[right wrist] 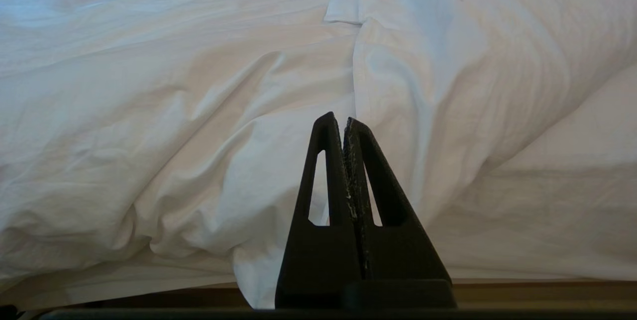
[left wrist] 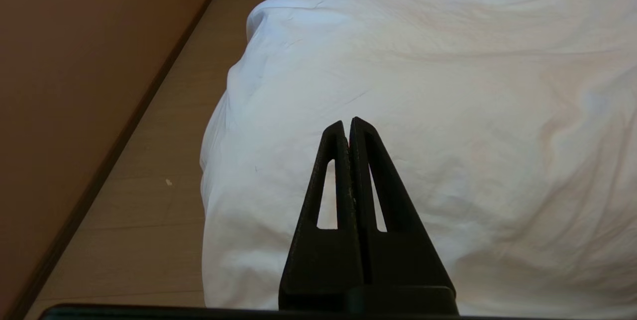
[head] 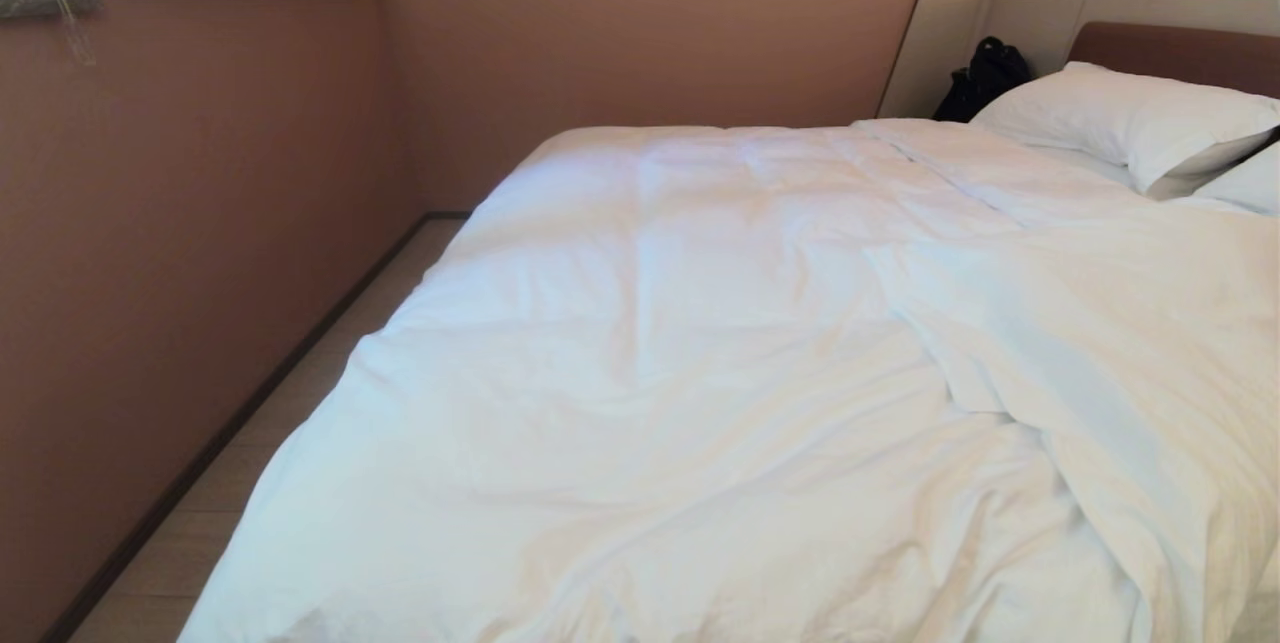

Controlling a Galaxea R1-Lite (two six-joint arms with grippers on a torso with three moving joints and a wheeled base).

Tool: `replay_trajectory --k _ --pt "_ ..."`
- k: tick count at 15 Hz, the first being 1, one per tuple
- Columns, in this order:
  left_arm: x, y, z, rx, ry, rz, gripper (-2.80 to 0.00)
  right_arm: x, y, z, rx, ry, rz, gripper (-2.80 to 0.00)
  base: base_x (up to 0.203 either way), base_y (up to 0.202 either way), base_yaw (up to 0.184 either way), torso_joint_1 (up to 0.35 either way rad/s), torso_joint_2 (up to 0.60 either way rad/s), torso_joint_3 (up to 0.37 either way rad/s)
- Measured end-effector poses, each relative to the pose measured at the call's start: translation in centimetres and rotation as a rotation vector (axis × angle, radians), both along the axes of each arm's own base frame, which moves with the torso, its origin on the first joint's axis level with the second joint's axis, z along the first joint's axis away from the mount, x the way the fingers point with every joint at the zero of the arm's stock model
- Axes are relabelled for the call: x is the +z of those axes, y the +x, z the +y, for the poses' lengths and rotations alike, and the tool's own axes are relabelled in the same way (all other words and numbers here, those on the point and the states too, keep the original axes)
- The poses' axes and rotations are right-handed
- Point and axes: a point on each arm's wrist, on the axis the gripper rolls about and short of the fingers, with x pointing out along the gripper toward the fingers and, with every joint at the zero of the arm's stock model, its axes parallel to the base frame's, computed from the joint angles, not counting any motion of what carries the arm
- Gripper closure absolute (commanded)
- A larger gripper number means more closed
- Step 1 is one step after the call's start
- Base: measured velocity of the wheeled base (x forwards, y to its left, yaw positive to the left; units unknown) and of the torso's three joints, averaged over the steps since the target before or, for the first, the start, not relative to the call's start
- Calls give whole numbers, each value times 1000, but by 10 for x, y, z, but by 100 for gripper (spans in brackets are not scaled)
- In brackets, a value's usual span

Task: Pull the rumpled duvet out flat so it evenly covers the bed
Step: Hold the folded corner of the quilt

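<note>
**Duvet folded over on the right, both grippers parked at the near side**

Pink-brown walls close in on the left and far sides of the room, with a strip of pale floor [head: 330, 343] running along the bed [head: 1170, 48], whose brown headboard stands at the far right. Two white pillows [head: 1120, 118] lie against it, and a dark bag [head: 985, 78] sits beside them on the far side.

White and puffy, the duvet [head: 650, 343] covers most of the mattress and hangs over the left edge toward the floor. Its long axis runs from the left edge across toward the headboard. On the right a broad flap is doubled back over itself, its folded edge slanting from near the pillows down toward the near right corner; that is the part that looks rumpled and probably wants pulling out flat.

Neither arm shows from the head camera. The left gripper [left wrist: 350, 122] hovers just short of the near left corner of the duvet, fingers pressed together on nothing. The right gripper [right wrist: 337, 118] faces the fold's crease at the near edge, likewise closed and empty. Both seem held back because work has not begun; the right one is well placed to take the flap.
</note>
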Motion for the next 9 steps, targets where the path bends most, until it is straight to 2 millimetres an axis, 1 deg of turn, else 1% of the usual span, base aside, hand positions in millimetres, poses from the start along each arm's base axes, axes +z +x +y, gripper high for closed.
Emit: replay_trajectory --k 9 --pt "0 0 0 0 0 0 0 0 0 0 0 0 0 0 0 0 0 0 0 0"
